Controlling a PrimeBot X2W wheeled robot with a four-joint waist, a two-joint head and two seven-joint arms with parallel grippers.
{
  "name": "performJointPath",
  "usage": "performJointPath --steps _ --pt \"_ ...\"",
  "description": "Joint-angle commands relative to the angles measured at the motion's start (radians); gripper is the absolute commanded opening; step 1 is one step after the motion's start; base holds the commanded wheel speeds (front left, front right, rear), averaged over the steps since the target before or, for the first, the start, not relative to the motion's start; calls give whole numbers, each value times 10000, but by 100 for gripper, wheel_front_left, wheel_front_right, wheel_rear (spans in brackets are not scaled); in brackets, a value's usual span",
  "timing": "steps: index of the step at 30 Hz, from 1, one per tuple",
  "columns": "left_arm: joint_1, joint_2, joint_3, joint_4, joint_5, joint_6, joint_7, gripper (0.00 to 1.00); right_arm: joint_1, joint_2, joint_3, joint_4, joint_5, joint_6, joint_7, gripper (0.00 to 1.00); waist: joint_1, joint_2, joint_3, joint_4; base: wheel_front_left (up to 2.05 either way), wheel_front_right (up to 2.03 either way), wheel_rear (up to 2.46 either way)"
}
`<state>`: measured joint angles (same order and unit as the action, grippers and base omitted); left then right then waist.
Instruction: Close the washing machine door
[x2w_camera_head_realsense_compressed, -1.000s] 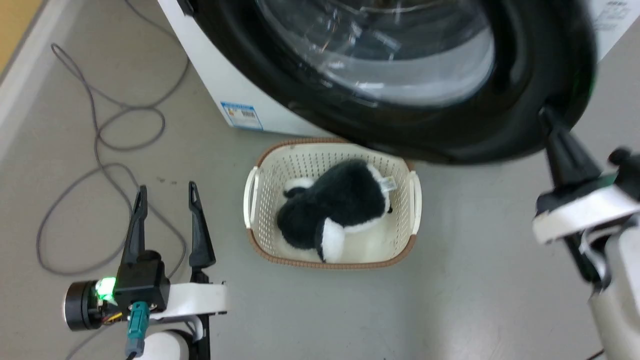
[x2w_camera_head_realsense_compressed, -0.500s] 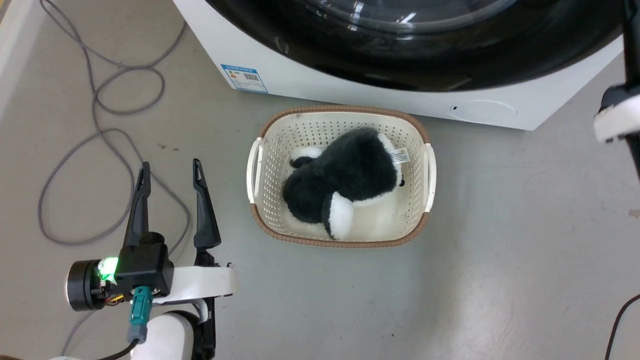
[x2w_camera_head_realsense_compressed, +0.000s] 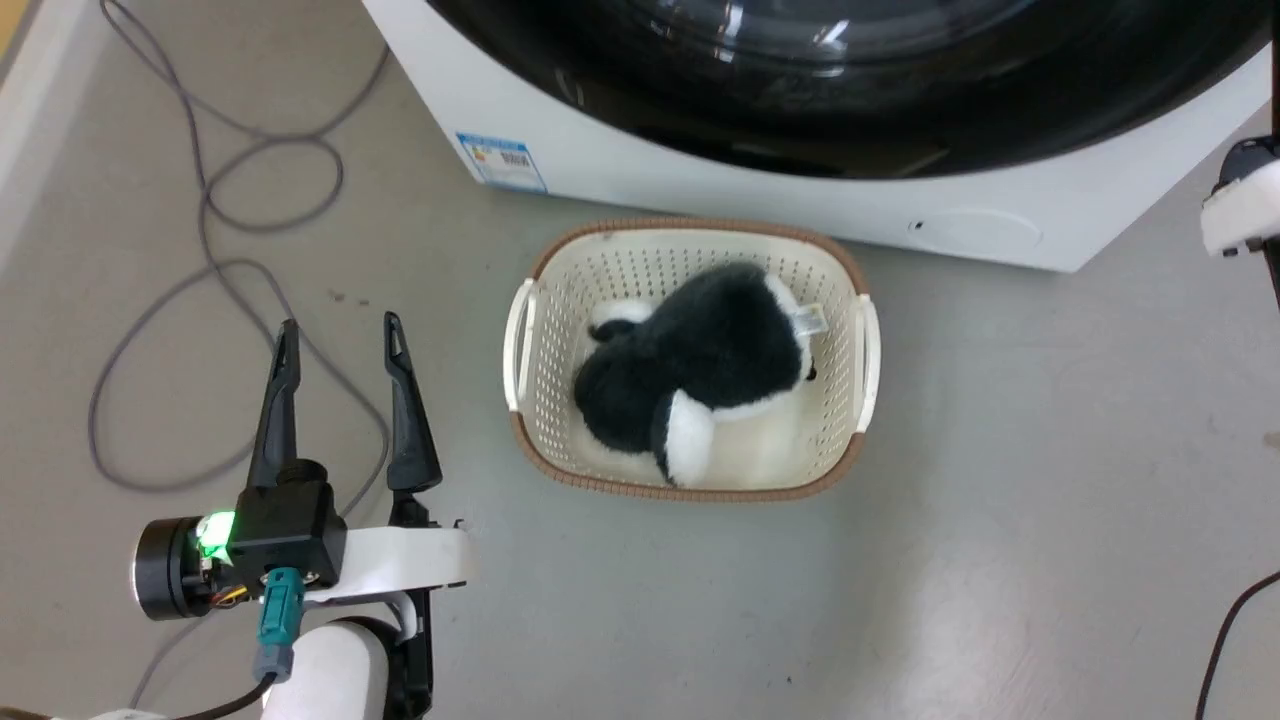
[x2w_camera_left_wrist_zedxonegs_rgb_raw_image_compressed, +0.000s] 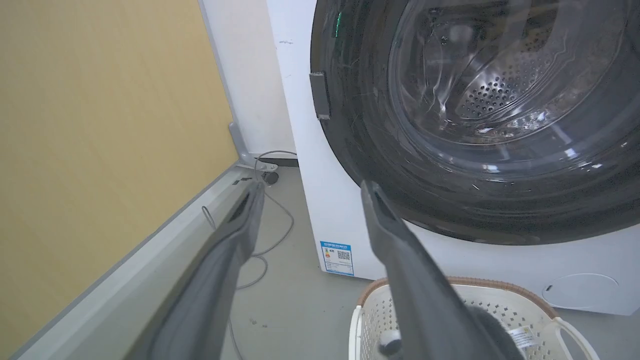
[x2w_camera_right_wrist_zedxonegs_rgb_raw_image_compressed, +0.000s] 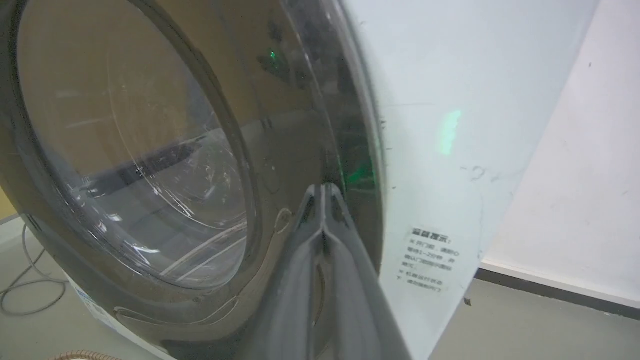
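So the door (x2w_camera_head_realsense_compressed: 800, 120) looks basically swung home, sitting flat against the front of the washer (x2w_camera_head_realsense_compressed: 700, 195), with no gap I can spot along the bottom edge or the left side. Can't tell whether the latch has actually caught, though. The right gripper (x2w_camera_right_wrist_zedxonegs_rgb_raw_image_compressed: 324, 187) has its fingers pressed together into one blunt tip, and that tip sits on the glossy rim at the door's right side, just beside the white panel. I'd say that's the right spot. To finish, push straight in toward the machine, slow and firm, and stay on the black rim rather than sliding left onto the glass bulge, since a glossy curve lets a narrow tip skate off. The left gripper (x2w_camera_head_realsense_compressed: 340, 322) is spread wide and empty, hanging over the floor near the cable (x2w_camera_head_realsense_compressed: 215, 200), left of the basket (x2w_camera_head_realsense_compressed: 690, 228) with the plush toy (x2w_camera_head_realsense_compressed: 700, 380). It's well out of the way, so leave it there.
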<state>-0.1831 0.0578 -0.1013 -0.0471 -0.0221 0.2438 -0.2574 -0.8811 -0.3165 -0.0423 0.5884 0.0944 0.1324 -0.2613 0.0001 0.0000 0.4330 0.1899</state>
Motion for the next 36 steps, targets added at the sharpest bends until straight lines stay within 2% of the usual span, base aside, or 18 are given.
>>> performJointPath --steps 1,12,18,25,26,27,36 --pt "68 -10 65 28 -33 28 -43 100 347 79 -115 -345 -24 -17 -5 0 -1 0 -273 -68 0 0 0" --pt "678 293 454 284 74 -46 -43 100 2975 1011 -366 -3213 -626 -17 -5 0 -1 0 -1887 -848 0 0 0" --pt "1074 396 486 450 95 -114 -44 100 4570 1787 -599 -3825 -1110 -17 -5 0 -1 0 -2660 -1229 0 0 0" --pt "1715 472 449 661 110 -182 -44 100 6321 2479 -580 -4118 -879 -17 -5 0 -1 0 -3506 -1555 0 0 0" --pt "1815 481 447 684 112 -184 -44 100 6524 2530 -519 -4096 -768 -17 -5 48 -1 0 -3616 -1609 0 0 0" --pt "1915 489 456 697 113 -174 -44 100 6711 2567 -464 -4097 -714 -17 -5 100 -1 0 -3710 -1664 0 0 0" --pt "2526 449 375 603 -129 -522 -44 100 8233 2658 -302 -4552 129 -17 -5 100 -1 0 -4261 -2076 0 0 0"
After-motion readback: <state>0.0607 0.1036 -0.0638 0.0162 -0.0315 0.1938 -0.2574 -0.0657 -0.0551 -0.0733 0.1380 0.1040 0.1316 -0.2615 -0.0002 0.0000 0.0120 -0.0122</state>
